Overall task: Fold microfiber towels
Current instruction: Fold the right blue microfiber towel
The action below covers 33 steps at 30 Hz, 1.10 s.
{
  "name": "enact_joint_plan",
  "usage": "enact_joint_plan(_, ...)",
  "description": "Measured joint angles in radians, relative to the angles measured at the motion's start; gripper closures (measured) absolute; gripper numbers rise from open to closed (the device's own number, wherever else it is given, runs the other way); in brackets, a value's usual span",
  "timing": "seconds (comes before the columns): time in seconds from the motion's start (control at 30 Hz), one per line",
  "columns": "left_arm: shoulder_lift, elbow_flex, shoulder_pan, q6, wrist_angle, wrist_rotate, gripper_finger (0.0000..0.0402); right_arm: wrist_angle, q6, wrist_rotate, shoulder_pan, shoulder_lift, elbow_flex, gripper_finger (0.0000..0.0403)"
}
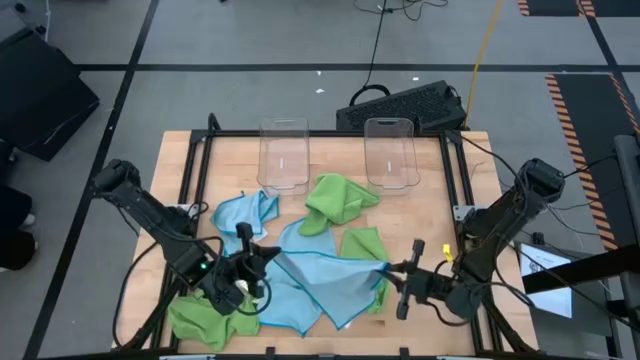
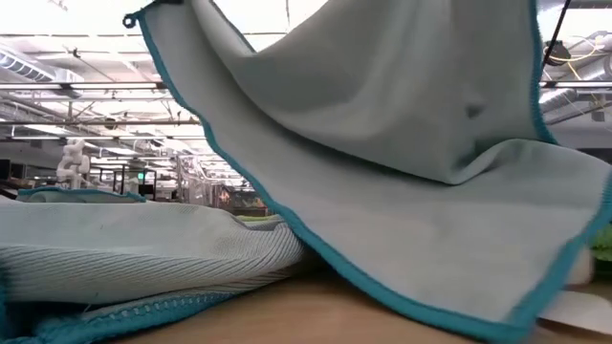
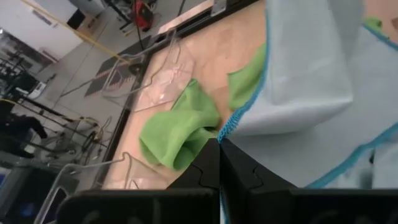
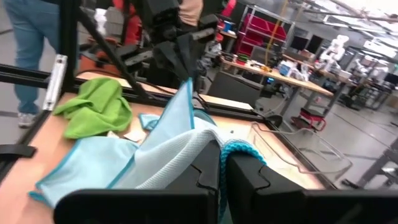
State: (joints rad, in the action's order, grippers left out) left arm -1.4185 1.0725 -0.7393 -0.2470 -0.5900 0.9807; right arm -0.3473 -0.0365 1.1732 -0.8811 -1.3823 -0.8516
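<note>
Towel stretched between both grippers

Your left gripper sits near the front left of the tabletop, its fingers pressed together on one corner of the light blue towel; your right gripper sits toward the front right, pinching the opposite edge of the same towel; the cloth hangs lifted between the two, while its lower part drapes onto the wood at the front centre. From the low view you see that raised sheet with its teal hem filling most of the picture, with another pale blue towel lying bunched on the tabletop beneath and to the side of it. In the right wrist view the teal hem bunches right at your closed fingers; in the left wrist view the towel's edge meets your closed fingers in the same way.

You also have a second blue towel crumpled left of centre; a green towel heaped near the middle, just in front of the bins; a smaller green towel lying flat right of centre; and another green towel bunched at the front left corner, close beside the left gripper. Two clear plastic bins stand side by side at the far edge. A person's legs show beyond the table in the right wrist view.
</note>
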Motion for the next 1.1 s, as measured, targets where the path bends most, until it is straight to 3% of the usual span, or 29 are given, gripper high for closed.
enact_joint_plan(0.13,0.008,0.0,-0.02,0.0,0.007,0.0,0.0399,0.0,0.025,-0.028,0.022,0.0,0.0,0.0391)
enact_joint_plan(0.4,0.029,0.001,-0.07,-0.014,0.023,-0.009,0.0399,0.027,0.141,-0.275,0.024,0.0,0.0,0.0347)
enact_joint_plan(0.53,0.027,0.001,-0.083,-0.043,0.048,-0.086,0.0399,0.141,0.268,-0.368,0.024,0.0,0.0,0.0313)
enact_joint_plan(0.7,0.0,-0.015,-0.095,-0.084,0.092,-0.181,0.0399,0.274,0.415,-0.396,0.024,-0.035,0.001,0.0278)
enact_joint_plan(0.87,-0.035,-0.067,-0.107,-0.079,0.19,-0.261,0.0399,0.222,0.527,-0.557,0.025,-0.112,0.02,0.0258)
enact_joint_plan(1.1,-0.047,-0.151,-0.138,-0.063,0.349,-0.349,0.0399,0.205,0.71,-0.695,0.016,-0.207,0.021,0.0234)
